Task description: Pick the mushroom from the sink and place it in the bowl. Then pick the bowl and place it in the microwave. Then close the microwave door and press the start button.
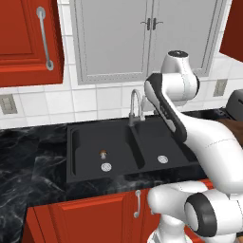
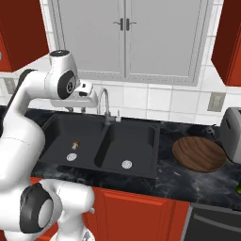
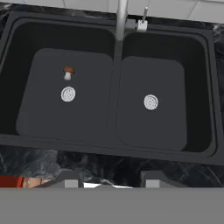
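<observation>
**Mushroom sitting in the left basin, tool hanging above the sink**

You are looking at the black marble table [image 2: 188,181] running under the red cabinets [image 1: 28,42] and the grey cabinet doors [image 2: 127,37]. The sink [image 3: 116,146] is lying set into it, its two basins standing side by side with the chrome faucet [image 1: 135,107] rising at the back between them. To the sink's right, the bowl [image 2: 198,154] is resting on the table, well apart from the basins and lying just beside a grey appliance [image 2: 232,127] at the frame edge.

Your arm is reaching up and over the sink, with the tool [image 3: 107,178] pointing down at it from above; its two finger tips are standing apart, so it is open and gripping nothing.

Each basin is showing one round silver drain [image 3: 151,102]. The mushroom [image 3: 68,72] is lying on its side on the floor of the left basin, brown cap toward the back, just behind that basin's drain [image 3: 68,94] and not touching it.
</observation>
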